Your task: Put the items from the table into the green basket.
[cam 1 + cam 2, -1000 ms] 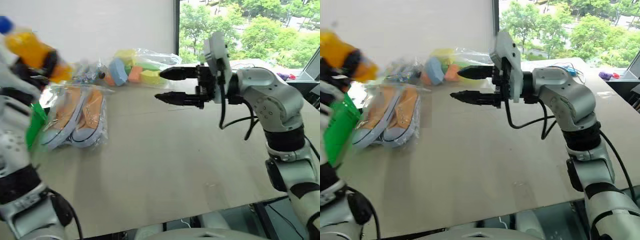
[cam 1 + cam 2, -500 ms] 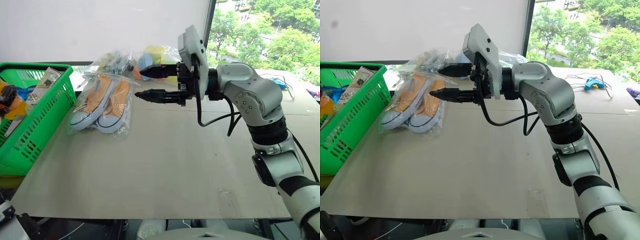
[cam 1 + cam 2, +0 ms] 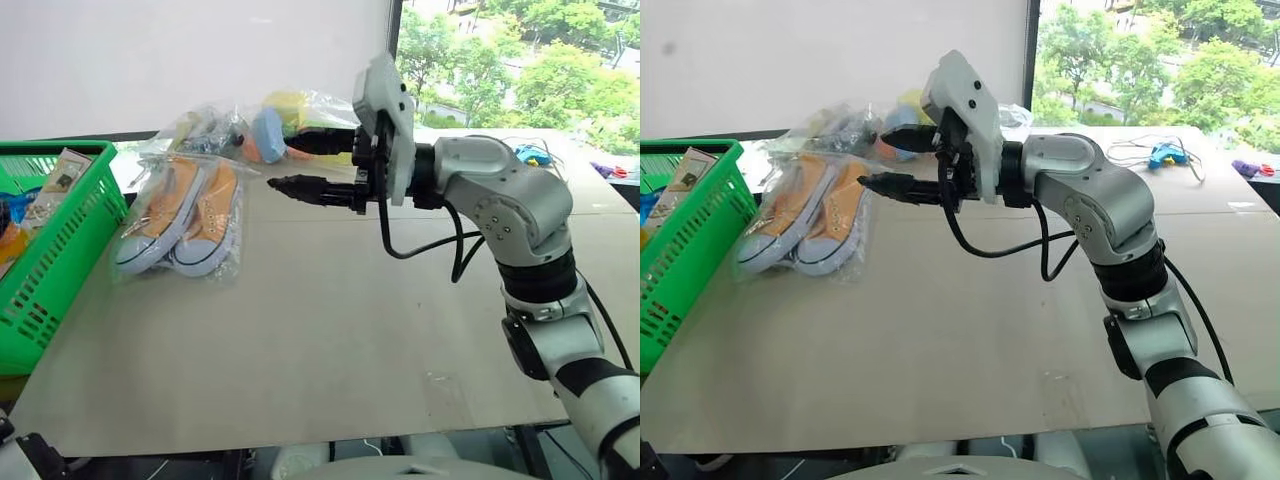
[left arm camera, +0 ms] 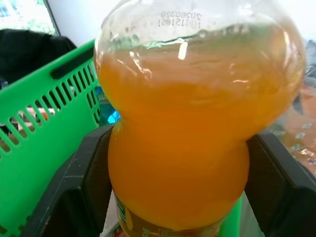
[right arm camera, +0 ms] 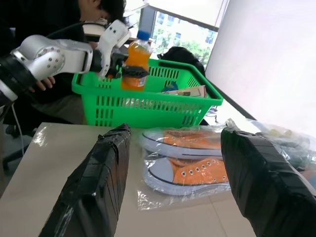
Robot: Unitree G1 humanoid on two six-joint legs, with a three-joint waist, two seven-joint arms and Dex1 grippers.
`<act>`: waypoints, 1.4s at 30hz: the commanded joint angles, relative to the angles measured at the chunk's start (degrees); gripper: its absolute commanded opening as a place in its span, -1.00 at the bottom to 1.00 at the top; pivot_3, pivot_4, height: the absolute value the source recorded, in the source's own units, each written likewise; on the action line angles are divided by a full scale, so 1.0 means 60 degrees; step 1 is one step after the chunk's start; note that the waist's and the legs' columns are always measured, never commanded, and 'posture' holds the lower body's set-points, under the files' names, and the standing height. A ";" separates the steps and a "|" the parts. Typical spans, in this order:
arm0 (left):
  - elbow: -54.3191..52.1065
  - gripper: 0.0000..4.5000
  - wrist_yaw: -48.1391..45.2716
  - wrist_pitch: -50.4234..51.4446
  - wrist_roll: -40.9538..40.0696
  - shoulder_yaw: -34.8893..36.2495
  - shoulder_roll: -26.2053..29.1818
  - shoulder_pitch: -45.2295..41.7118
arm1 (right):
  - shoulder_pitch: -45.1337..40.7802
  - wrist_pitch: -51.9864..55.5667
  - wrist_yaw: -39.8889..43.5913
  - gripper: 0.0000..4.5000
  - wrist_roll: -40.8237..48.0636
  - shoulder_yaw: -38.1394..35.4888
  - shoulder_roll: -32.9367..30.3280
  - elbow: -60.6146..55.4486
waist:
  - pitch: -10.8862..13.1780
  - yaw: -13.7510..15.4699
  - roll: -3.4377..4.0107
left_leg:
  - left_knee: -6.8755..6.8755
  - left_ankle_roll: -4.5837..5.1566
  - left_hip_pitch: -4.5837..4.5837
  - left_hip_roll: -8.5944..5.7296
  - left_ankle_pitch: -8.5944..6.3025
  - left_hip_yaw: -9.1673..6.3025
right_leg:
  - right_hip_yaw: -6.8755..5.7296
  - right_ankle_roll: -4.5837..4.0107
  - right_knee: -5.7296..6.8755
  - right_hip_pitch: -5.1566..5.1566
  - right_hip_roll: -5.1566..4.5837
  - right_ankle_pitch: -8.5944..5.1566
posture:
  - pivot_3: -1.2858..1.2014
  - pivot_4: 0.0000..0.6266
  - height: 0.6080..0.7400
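Over the bright green slotted plastic basket (image 5: 148,101), the left gripper (image 5: 129,66) clamps the small orange-drink bottle (image 5: 137,59), release seemingly due next, while the right gripper (image 3: 308,164) hangs open-jawed, empty.

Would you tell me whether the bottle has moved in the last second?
Yes. The bottle was close beside the sneakers; now the left gripper holds it at the basket, away from the sneakers.

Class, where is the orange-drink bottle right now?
The orange-drink bottle is upright between the left gripper's fingers, held above the green basket, seen in the right wrist view.
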 commanded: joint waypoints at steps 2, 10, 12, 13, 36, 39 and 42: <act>0.0534 0.32 -0.0220 -0.0862 0.0255 -0.0311 0.0506 -0.0559 | -0.0062 0.0278 -0.0325 0.38 0.0579 -0.0616 0.0137 -0.0490 | -0.0006 -0.0005 -0.0010 | 0.0006 0.0000 -0.0002 -0.0002 0.0000 0.0000 | -0.0006 0.0001 -0.0001 0.0001 -0.0003 0.0001 | 0.12 -1.00 1.00; 0.1377 0.32 -0.0388 -0.1315 0.0456 -0.0855 0.0644 -0.0954 | 0.0198 0.0503 -0.0030 0.38 0.0446 -0.0352 -0.0874 -0.0767 | -0.0008 -0.0104 -0.0013 | 0.0007 0.0001 -0.0007 -0.0001 0.0000 -0.0004 | 0.0003 0.0001 -0.0002 0.0000 -0.0007 0.0000 | 0.10 -1.00 1.00; 0.1339 0.32 -0.0399 -0.1333 0.0476 -0.0998 0.0583 -0.1037 | 0.0246 0.0480 0.0017 0.38 0.0383 -0.0309 -0.1043 -0.0758 | -0.0007 -0.0166 -0.0012 | 0.0007 0.0001 -0.0008 -0.0001 0.0000 -0.0008 | 0.0001 0.0000 -0.0002 0.0000 -0.0008 0.0000 | 0.09 -1.00 1.00; 0.1325 0.32 -0.0381 -0.1332 0.0489 -0.1032 0.0557 -0.1072 | 0.0263 0.0461 0.0040 0.38 0.0359 -0.0296 -0.1104 -0.0742 | -0.0007 -0.0178 -0.0012 | 0.0007 0.0001 -0.0008 -0.0001 0.0000 -0.0008 | 0.0002 0.0000 -0.0002 0.0000 -0.0009 0.0000 | 0.09 -1.00 1.00; 0.0888 0.32 -0.0703 -0.1281 0.0344 -0.1257 0.0142 -0.1231 | -0.0119 -0.0131 0.0580 0.38 -0.0535 -0.0237 -0.1470 0.0472 | -0.0011 -0.0126 -0.0018 | 0.0025 0.0005 -0.0027 -0.0026 -0.0001 -0.0028 | -0.0019 0.0004 -0.0002 0.0003 -0.0041 0.0002 | 0.10 -1.00 1.00; 0.0776 0.93 -0.0659 -0.1383 0.0563 -0.1382 0.0225 -0.1125 | -0.0149 -0.0110 0.0596 0.38 -0.0526 -0.0279 -0.1481 0.0471 | -0.0011 -0.0112 -0.0017 | 0.0026 0.0005 -0.0027 -0.0028 0.0000 -0.0028 | -0.0020 0.0004 -0.0001 0.0003 -0.0043 0.0002 | 0.10 -1.00 1.00; 0.0998 0.98 -0.0167 -0.1661 0.0923 -0.1415 0.0292 -0.1258 | -0.0117 -0.0027 0.0613 0.38 -0.0482 -0.0316 -0.1554 0.0415 | -0.0013 -0.0205 -0.0018 | 0.0028 0.0005 -0.0016 -0.0028 0.0000 -0.0021 | -0.0014 0.0004 0.0010 0.0006 -0.0042 0.0002 | 0.10 -1.00 1.00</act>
